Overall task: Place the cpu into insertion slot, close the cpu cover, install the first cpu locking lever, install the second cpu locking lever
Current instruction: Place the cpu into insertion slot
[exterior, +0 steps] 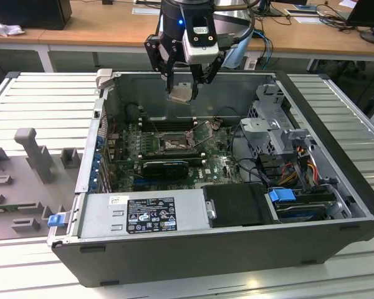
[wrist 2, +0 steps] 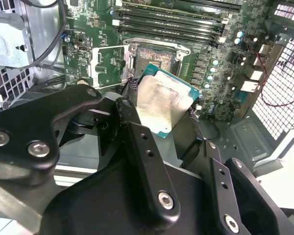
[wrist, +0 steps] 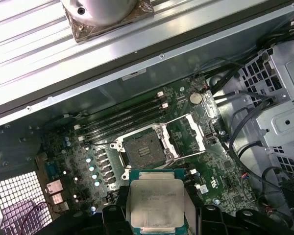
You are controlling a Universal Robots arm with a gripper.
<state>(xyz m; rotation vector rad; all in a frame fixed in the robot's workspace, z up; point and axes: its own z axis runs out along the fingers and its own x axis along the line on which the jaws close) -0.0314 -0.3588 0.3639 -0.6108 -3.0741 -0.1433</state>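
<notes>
My gripper (exterior: pixel 182 88) hangs above the open computer case, shut on the cpu (exterior: pixel 181 94). The cpu is a pale square chip with a green edge, pinched by its sides in both wrist views (wrist 2: pixel 164 100) (wrist: pixel 156 203). Well below it lies the insertion slot (exterior: pixel 172 143), a square black socket on the green board, bare in both wrist views (wrist 2: pixel 157 56) (wrist: pixel 144 149). The cpu cover (wrist: pixel 186 133), a grey steel frame plate, is swung open beside the socket (wrist 2: pixel 108 66). The chip is held tilted and is well clear of the socket.
Memory sticks (exterior: pixel 165 121) run behind the socket and a long black ribbed card (exterior: pixel 165 167) lies in front. A labelled power supply (exterior: pixel 143 215) fills the near side. A drive cage (exterior: pixel 271 118) with cables stands at the exterior view's right. My arm's round silver base (wrist: pixel 103 12) sits outside the case wall.
</notes>
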